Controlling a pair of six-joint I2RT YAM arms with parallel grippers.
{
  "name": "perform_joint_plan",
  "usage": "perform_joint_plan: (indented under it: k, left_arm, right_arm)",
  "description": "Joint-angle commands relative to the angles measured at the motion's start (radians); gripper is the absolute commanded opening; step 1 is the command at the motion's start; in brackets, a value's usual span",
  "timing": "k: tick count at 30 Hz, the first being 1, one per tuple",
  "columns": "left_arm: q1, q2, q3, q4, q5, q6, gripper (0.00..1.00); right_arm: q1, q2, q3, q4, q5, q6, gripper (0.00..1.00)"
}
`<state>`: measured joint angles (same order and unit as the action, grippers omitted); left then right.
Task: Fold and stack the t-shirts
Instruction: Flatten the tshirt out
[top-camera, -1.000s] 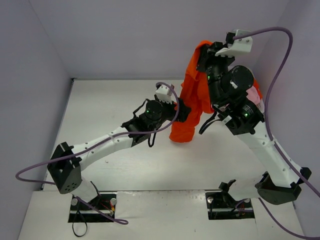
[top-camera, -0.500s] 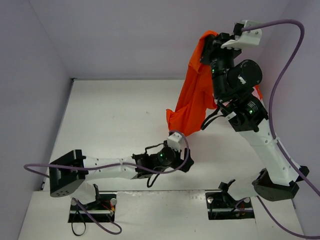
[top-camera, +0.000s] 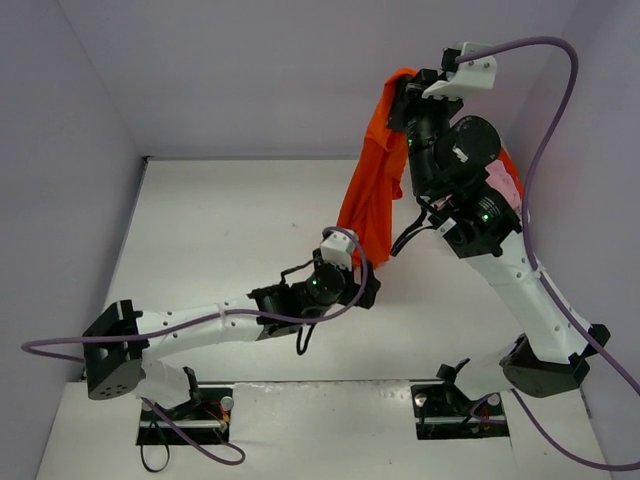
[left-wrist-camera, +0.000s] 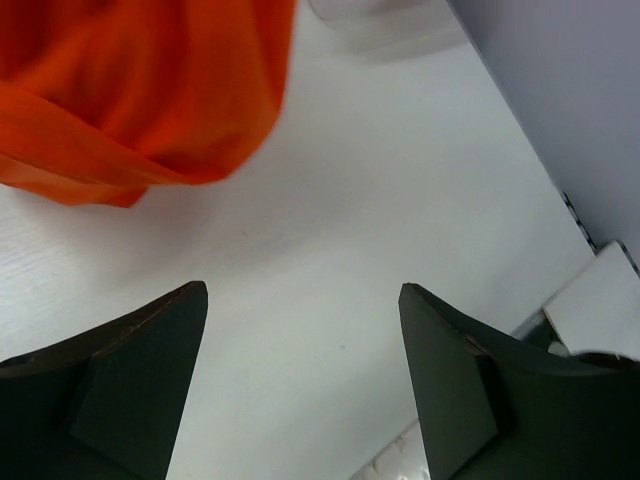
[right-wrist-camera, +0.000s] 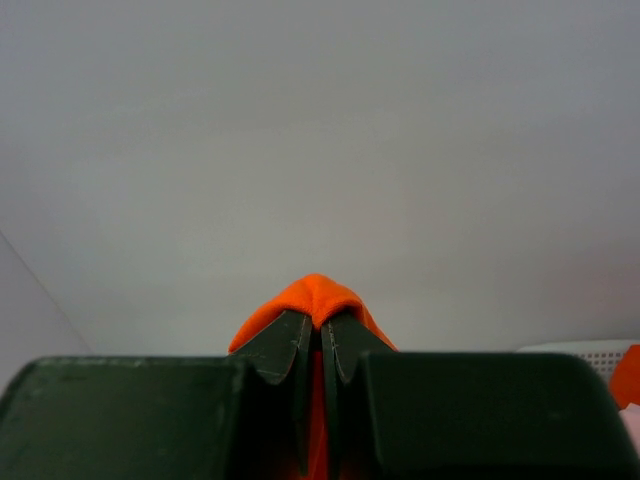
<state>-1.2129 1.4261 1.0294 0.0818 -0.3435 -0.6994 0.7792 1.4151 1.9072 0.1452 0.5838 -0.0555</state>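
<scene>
orange-red cloth t-shirt (top-camera: 372, 195): hangs in a long bunched drape, its top fold pinched high up and its loose lower end down near the white tabletop (top-camera: 220, 230); whether it touches the surface cannot be told.
right gripper (top-camera: 405, 98): raised high near the back wall, jaws pressed together on the shirt's top fold; in the right wrist view the orange cloth bulges out past the fingertips.
left gripper (top-camera: 366, 292): low over the table, just in front of the shirt's hanging end, jaws spread wide with nothing between them; in the left wrist view the hem lies beyond the fingers, apart from them.
light pink cloth (top-camera: 503, 185): shows behind the right arm near the right wall, with a bit more orange cloth beside it.
white plastic lattice basket (right-wrist-camera: 590, 350): a corner shows at the right edge of the right wrist view.
</scene>
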Motion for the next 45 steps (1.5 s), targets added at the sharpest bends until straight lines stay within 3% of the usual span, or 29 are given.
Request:
perform_joint_plan:
  k: [1,10,22,28,34,38,45]
  left_arm:
    - [0.105,-0.056,0.009,0.042,0.004,0.014,0.72]
    - [0.211,-0.007,0.095,0.025,0.032,0.087,0.72]
    - [0.219,0.068,-0.025,0.183,0.064,0.043,0.72]
    - [0.199,0.080,-0.109,0.237,0.146,-0.044,0.72]
    - [0.119,-0.030,-0.223,0.236,0.005,-0.043,0.72]
    - [0.137,-0.085,-0.123,0.194,-0.029,0.049,0.72]
    - [0.148,0.016,0.099,0.168,0.018,0.139,0.72]
  right_arm:
    - [-0.005,-0.056,0.006,0.110,0.005,-0.004,0.00]
    - [-0.005,-0.085,-0.004,0.111,0.025,-0.023,0.00]
    - [-0.005,-0.120,0.041,0.111,0.054,-0.086,0.00]
    - [-0.005,-0.122,0.041,0.111,0.071,-0.113,0.00]
    - [-0.005,-0.139,-0.002,0.126,0.065,-0.087,0.00]
    - [-0.005,-0.136,-0.037,0.126,0.059,-0.063,0.00]
    - [-0.005,-0.143,-0.071,0.125,0.054,-0.038,0.00]
